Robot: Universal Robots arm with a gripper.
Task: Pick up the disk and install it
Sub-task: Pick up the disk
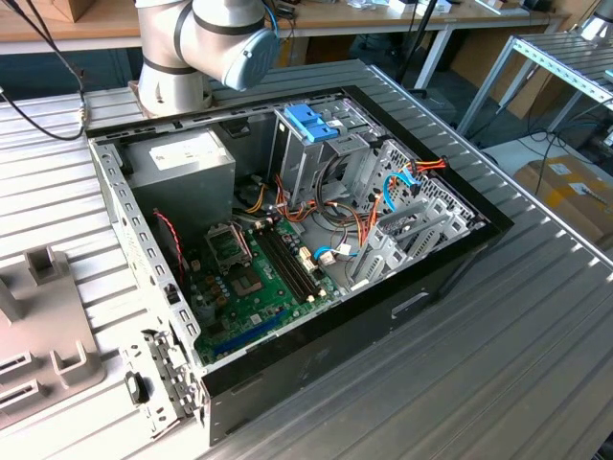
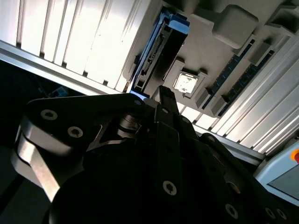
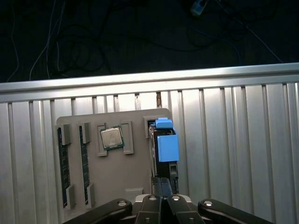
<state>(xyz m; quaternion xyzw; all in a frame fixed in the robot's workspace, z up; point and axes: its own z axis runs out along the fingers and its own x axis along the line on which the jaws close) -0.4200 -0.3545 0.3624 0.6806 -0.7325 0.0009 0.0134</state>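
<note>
The disk (image 3: 163, 144) stands on edge in a slot of a grey holder tray (image 3: 117, 172), its light-blue frame showing on the upper side. In the second wrist view the disk (image 2: 156, 51) shows its dark side and connector edge. My gripper (image 3: 163, 182) hangs above the tray, over one end of the disk and apart from it. Its two dark fingers lie pressed together with nothing between them. In the second wrist view the gripper (image 2: 163, 91) points at the disk's end.
The tray also holds a processor chip (image 3: 112, 138) and two memory sticks (image 3: 63, 163). On the ribbed metal table stands an open computer case (image 1: 287, 240) with a blue-topped metal cage (image 1: 311, 125) and a grey box (image 1: 182, 158). Part of the tray (image 1: 48, 335) lies at the exterior view's left.
</note>
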